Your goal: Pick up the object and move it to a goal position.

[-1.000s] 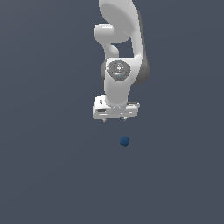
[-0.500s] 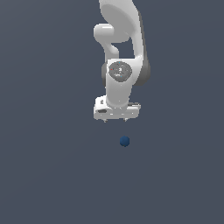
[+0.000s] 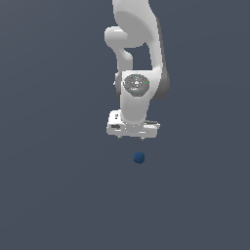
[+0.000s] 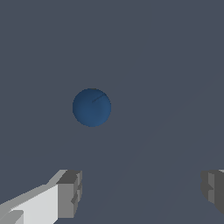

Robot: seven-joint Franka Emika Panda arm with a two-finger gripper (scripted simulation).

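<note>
The object [image 3: 139, 157] is a small dark blue rounded blob lying on the plain grey floor, just below the white arm in the exterior view. In the wrist view the object [image 4: 92, 107] appears as a blue ball with faint facets, lying ahead of the fingers and outside the gap between them. My gripper [image 3: 132, 138] hangs above it, pointing down. The two grey fingertips [image 4: 70, 192] stand far apart in the wrist view, so my gripper [image 4: 142, 192] is open with nothing between its fingers.
A uniform dark grey surface fills both views. No other objects, walls or edges show. The white arm's links [image 3: 136, 44] rise above the gripper toward the exterior view's top.
The gripper has shifted slightly lower toward the object. The object has not moved.
</note>
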